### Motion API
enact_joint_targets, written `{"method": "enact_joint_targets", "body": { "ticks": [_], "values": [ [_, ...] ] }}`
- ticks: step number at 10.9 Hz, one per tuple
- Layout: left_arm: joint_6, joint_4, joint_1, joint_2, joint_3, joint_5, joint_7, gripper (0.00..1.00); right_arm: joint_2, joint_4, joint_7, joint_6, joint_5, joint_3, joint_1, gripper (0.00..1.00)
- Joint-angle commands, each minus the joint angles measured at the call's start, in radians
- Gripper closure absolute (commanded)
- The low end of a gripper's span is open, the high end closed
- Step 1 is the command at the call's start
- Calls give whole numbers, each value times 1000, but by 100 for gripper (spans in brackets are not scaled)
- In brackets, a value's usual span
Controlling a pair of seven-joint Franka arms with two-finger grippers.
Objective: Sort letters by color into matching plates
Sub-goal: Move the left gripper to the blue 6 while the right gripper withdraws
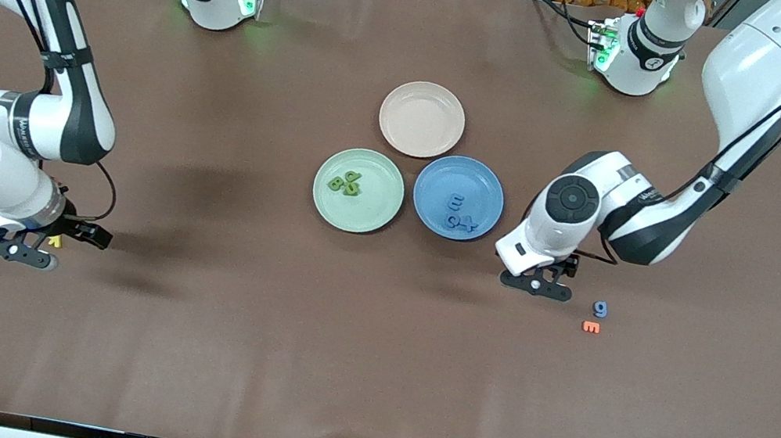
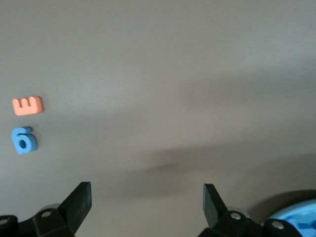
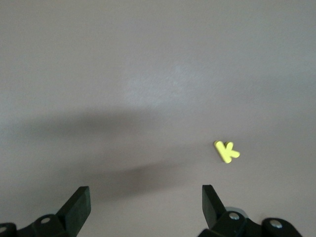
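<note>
1. The right gripper (image 1: pixel 40 248) hangs low over the bare brown table (image 1: pixel 179 342) toward the right arm's end, its two black fingers (image 3: pixel 75 207) spread wide with nothing between them.
2. A small yellow chunky letter K (image 3: pixel 226 151) lies flat on the table just beside that gripper; in the front view only a sliver of it shows, under the gripper's hardware.
3. The round, shallow, pale mint green plate (image 1: pixel 329 209) sits near the middle of the table. Small green chunky letters (image 1: pixel 346 183) lie in it, huddled together and touching; their exact count and shapes cannot be told.
4. The round, shallow, pinkish-beige plate (image 1: pixel 421 119) stands farther from the front camera than the two other plates, close to both, with nothing in it.
5. The round, shallow, medium blue plate (image 1: pixel 490 192) lies just beside the green one, toward the left arm's end. Small blue chunky letters (image 1: pixel 458 213) rest in it: an E, and nearer the front camera two more pressed side by side.
6. The left gripper (image 1: pixel 536 285) hovers low over the table, just off the blue plate's rim, its black fingers (image 2: pixel 78 203) wide apart and empty.
7. A small blue chunky figure shaped like a 9 or g (image 1: pixel 600 309) lies on the table near the left gripper, toward the left arm's end.
8. A small orange chunky letter E (image 1: pixel 590 327) lies just beside the blue figure, slightly nearer the front camera.
</note>
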Motion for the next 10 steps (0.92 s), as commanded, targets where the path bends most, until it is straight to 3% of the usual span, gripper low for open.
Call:
{"method": "enact_joint_targets", "body": {
  "ticks": [1,6,10],
  "values": [
    [-12,-5,35,-22,-6,6,49,0,-43,64,-127,-72,133,-37,10,0],
    [-12,10,64,-15,-5,6,113,0,-181,131,-213,-266,293,-146,123,0],
    [7,13,110,2,-5,6,217,0,-307,132,-216,-351,295,-186,176,0]
  ]
}}
